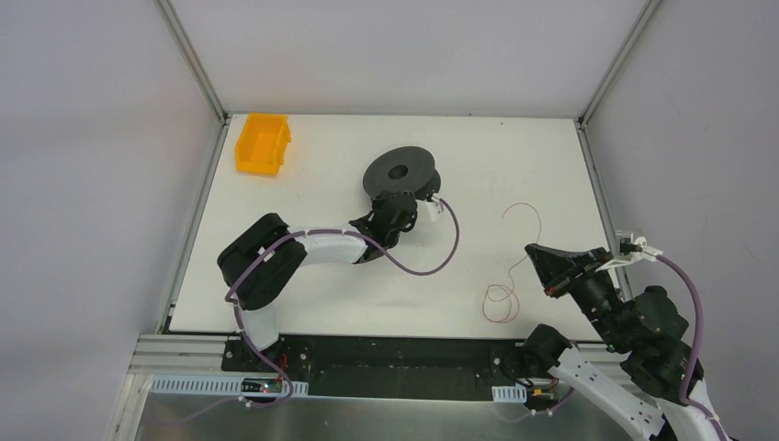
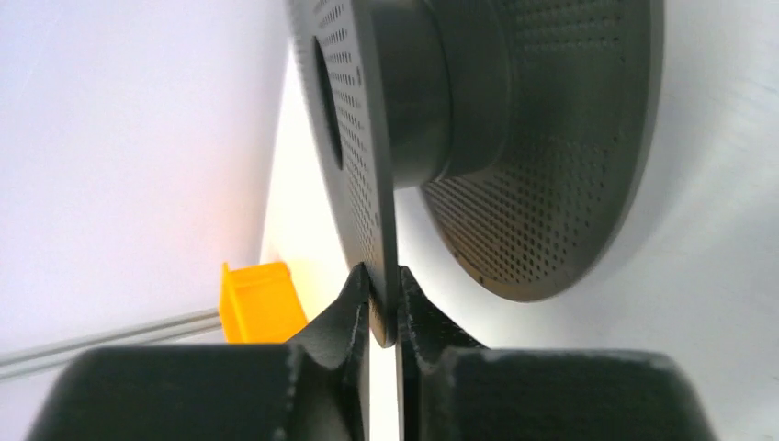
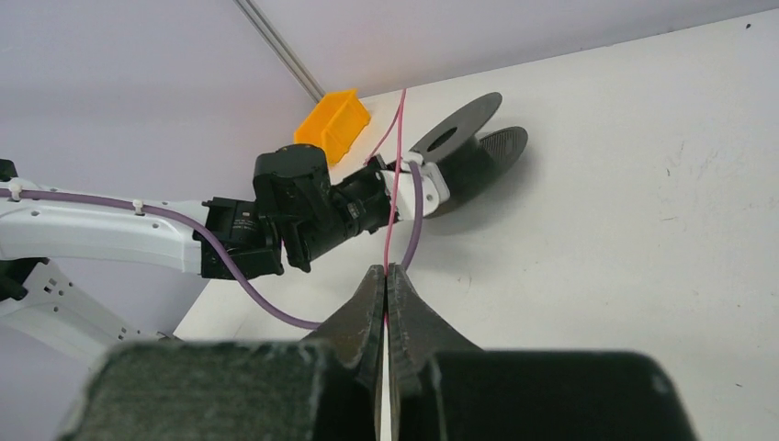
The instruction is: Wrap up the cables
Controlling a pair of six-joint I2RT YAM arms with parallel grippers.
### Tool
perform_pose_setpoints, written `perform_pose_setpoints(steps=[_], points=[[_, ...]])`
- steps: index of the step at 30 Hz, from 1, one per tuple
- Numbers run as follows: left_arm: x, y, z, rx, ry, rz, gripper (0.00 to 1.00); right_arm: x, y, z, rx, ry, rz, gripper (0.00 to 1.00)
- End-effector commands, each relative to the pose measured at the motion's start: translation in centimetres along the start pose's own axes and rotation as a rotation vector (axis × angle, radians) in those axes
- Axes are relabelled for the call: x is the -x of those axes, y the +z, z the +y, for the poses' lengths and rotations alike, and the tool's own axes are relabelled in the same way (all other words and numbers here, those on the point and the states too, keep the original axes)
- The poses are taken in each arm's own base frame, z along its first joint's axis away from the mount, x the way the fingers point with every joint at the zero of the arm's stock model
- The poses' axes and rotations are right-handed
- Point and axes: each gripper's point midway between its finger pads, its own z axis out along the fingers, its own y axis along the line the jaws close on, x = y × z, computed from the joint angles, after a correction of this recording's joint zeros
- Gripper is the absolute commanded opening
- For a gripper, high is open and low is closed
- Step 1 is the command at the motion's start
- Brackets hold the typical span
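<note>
reddish cable [image 3: 394,184] pinched by right gripper [image 3: 387,270], wrist view.

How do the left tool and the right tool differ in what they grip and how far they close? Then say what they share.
The left tool pinches the flange rim of the dark spool; the right tool pinches the thin red wire. The left tool's fingers stand apart by the flange's thickness; the right tool's fingers nearly meet. Both are shut on something.

counter [image 1: 514,156]: white, mid-frame
orange bin [image 1: 263,144]: upper left corner
dark spool [image 1: 400,173]: upper centre, tilted
reddish wire [image 1: 501,301]: loose loops, lower right
</note>
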Motion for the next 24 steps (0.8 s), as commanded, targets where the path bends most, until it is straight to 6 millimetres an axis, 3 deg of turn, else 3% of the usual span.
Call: perform_pose_setpoints(steps=[1, 10, 20, 24], points=[[0.3, -1.0, 1.1, 0.028, -0.101, -0.024, 0.00, -0.1, 0.5, 0.3, 0.011, -0.007, 0.002, 0.00], [1.3, -5.9, 4.0, -0.079, -0.299, -0.053, 0.00, -1.0, 1.6, 1.8, 0.057, 0.004, 0.053, 0.00], [0.4, -16.0, 4.9, -0.458, -0.510, -0.137, 0.00, -4.8, 4.6, 4.4, 0.260, -0.187, 0.110, 0.00], [-0.6, -19.1, 4.8, -0.524, -0.510, -0.169, 0.00, -4.5, 7.2, 4.7, 0.258, -0.288, 0.059, 0.00]])
